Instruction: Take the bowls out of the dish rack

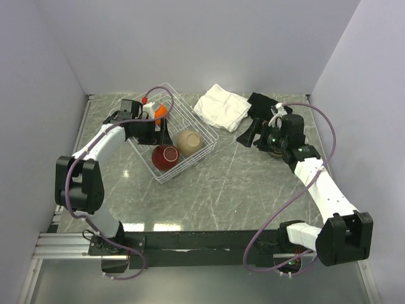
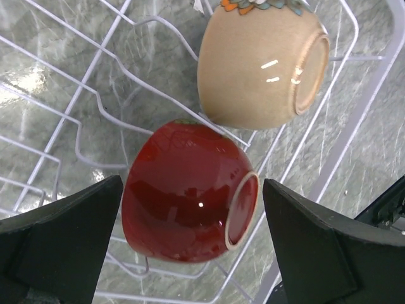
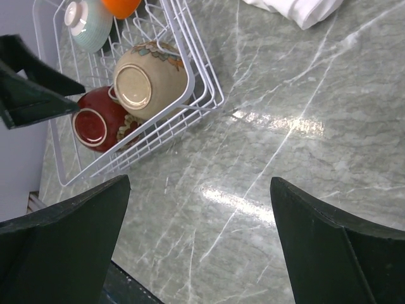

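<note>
Closest to my left wrist camera are the two dark fingers (image 2: 63,240) of the left gripper (image 2: 193,187). Its jaws stand wide apart, one on either side of the red bowl (image 2: 183,209), and I cannot tell whether either finger touches it.

From above I see the grey marbled table (image 1: 209,196), and on its far left part the dish rack (image 1: 196,113), set at an angle. Just beside the rack's far right corner lies a folded white cloth (image 1: 221,106).

I count four bowls in the rack. The beige bowl (image 2: 253,69) lies on its side next to the red one, near the right-hand wall, with its foot ring turned outward and a coloured pattern along its rim. The red bowl is also tipped on its side on the wire floor, at the near end. At the far end sit the orange bowl (image 1: 161,112) and the pale blue-green bowl (image 3: 88,25), the latter foot-up.

My right gripper (image 3: 200,182) hangs over bare table, well apart from the rack, with its jaws spread and nothing between them.
</note>
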`<act>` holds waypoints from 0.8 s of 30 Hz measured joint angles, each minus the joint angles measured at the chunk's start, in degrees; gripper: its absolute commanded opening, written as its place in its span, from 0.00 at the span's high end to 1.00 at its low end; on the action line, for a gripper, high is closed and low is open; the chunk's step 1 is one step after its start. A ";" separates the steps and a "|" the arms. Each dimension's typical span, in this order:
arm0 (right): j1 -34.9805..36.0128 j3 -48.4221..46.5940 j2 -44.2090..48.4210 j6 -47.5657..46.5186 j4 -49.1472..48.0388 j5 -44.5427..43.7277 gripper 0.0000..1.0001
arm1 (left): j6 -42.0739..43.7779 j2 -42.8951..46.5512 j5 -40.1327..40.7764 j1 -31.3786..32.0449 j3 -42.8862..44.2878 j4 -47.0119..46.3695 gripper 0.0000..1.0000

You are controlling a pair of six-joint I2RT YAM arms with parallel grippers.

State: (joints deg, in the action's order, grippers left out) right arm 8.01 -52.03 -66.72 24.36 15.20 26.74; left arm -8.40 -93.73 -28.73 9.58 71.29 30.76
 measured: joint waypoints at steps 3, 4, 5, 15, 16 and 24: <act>0.04 -0.02 -0.44 -0.02 -0.02 0.96 0.00 | 0.46 -2.49 -0.42 -0.02 1.53 0.79 0.00; 0.07 -0.02 -0.63 -0.02 -0.02 1.22 0.00 | 0.61 -3.15 -0.39 -0.02 2.14 1.31 0.01; 0.11 -0.02 -0.83 -0.02 -0.02 1.42 0.00 | 0.79 -3.93 -0.31 -0.02 2.95 2.27 0.01; 0.48 -0.02 -1.16 -0.13 -0.02 2.73 0.00 | 2.91 -5.77 2.27 -0.02 6.75 8.59 0.01; 0.48 -0.02 -1.25 -0.22 -0.02 2.78 0.00 | 3.08 -5.77 2.21 -0.02 6.75 9.01 0.01; 0.61 -0.02 -3.17 -0.22 -0.15 3.39 0.00 | 3.30 -8.09 -1.27 -0.02 6.78 12.00 0.01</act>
State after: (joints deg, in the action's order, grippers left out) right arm 8.62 -52.05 -69.89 24.14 15.05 30.13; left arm -5.10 -101.82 -30.00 9.56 78.06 42.76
